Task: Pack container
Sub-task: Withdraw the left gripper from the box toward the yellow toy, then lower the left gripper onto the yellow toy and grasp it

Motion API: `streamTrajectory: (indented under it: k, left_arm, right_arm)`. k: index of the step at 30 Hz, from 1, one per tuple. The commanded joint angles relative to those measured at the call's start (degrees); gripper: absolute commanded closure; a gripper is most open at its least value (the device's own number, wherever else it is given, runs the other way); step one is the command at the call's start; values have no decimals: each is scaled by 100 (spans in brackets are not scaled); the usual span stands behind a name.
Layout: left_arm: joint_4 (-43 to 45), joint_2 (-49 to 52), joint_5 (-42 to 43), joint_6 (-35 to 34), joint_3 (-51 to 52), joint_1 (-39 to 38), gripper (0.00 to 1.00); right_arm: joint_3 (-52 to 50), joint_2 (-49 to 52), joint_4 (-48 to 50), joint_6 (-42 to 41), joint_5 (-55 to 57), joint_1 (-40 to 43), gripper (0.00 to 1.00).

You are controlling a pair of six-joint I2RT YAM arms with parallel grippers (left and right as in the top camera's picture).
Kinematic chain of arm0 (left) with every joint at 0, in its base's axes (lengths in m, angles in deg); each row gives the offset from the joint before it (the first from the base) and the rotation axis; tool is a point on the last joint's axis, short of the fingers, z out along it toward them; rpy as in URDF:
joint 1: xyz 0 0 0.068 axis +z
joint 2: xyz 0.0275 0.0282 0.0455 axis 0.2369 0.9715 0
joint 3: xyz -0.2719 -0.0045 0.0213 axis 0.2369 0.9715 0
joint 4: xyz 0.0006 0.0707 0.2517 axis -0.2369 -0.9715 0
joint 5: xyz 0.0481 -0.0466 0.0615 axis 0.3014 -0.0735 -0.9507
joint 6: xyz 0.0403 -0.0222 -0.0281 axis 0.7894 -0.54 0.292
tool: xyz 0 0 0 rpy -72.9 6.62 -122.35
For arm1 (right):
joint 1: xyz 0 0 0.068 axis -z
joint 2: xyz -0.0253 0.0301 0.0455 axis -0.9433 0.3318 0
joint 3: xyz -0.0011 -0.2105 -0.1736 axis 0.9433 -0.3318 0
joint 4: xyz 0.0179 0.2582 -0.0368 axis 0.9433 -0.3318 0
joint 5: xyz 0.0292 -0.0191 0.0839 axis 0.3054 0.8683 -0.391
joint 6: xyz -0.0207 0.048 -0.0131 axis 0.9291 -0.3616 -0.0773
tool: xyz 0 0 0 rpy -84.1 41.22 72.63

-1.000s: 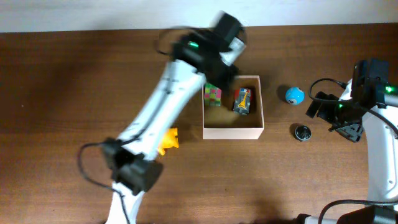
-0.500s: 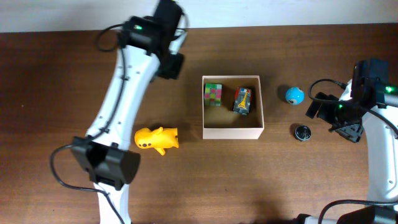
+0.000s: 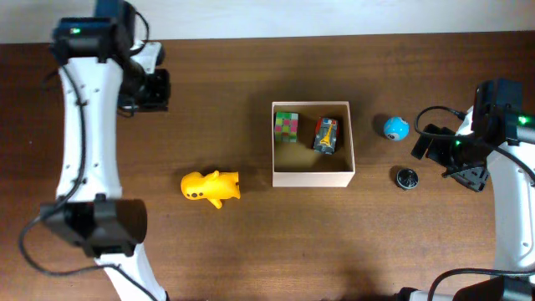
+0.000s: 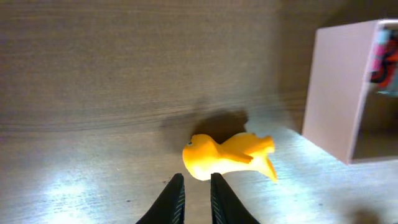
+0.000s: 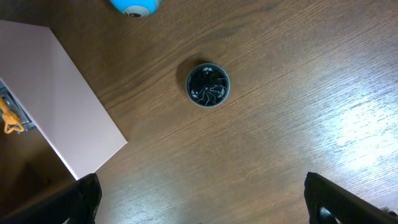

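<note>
While you look from overhead, note that the container (image 3: 313, 178) sits near the middle of the worktop (image 3: 251, 251), open side up, with a checkered cube (image 3: 286, 126) and a dark toy (image 3: 326, 135) already in it. A yellow toy (image 3: 211, 186) lies well to its left, and a blue ball (image 3: 396, 128) and a dark disc (image 3: 406, 177) lie to its right.

From the left wrist, the left jaws are almost pinched together on nothing, above the yellow toy, with a box wall at the right edge.

From the right wrist, the right jaws stand spread wide and empty, with the disc between and ahead of them.

Treat the box as light, thin cardboard. It will likely slide if nudged, and its walls may flex. If you must steady it, pinch a wall's top edge near a corner, gently.
</note>
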Motion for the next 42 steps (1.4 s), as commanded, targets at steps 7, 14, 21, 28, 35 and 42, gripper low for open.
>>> streamTrajectory:
  k: [7,14,21,28,35,42]
  left_arm:
    - [-20,-1384,96,66,68,-94,73]
    - [299,-1443,7,-133,1456,-393,66]
    - [616,-2153,-1364,-568,1775,-1294,65]
    - [848,-2551,-1587,-953,2024,-1545,41]
    - [2680,-2524,-240,-1281,4004,-1545,34]
    - [3493,-2448,-70,-1805,5431,-1552,36]
  right_arm:
    - [-31,9,-2,48,92,42,1]
    - [-31,9,-9,50,92,42,1]
    - [-31,9,0,48,92,42,1]
    - [-31,9,20,48,92,42,1]
    - [-31,9,20,48,90,42,2]
    - [-31,9,-2,48,90,42,1]
